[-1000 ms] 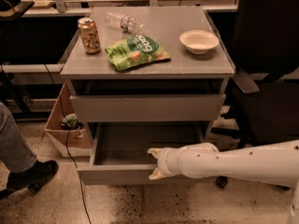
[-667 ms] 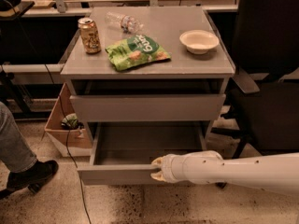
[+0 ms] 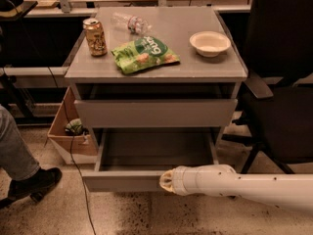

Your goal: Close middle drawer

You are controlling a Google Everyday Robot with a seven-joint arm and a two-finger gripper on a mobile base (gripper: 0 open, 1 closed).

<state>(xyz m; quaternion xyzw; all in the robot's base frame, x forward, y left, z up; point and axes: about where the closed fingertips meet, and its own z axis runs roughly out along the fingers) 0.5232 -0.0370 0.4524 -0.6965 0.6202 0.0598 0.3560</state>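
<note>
You have soft, even light falling from above the cabinet (image 3: 210, 67): its grey top is the brightest broad surface, with a pale sheen but no hard glare. The white bowl (image 3: 210, 43) on it and the white arm (image 3: 244, 186) in front of the cabinet come close to washing out. The gripper (image 3: 165, 181), at the front of the middle drawer, catches the same light. The upper drawer (image 3: 155, 112) shades the tray beneath it, and the areas behind and right of the cabinet sink into darkness.
</note>
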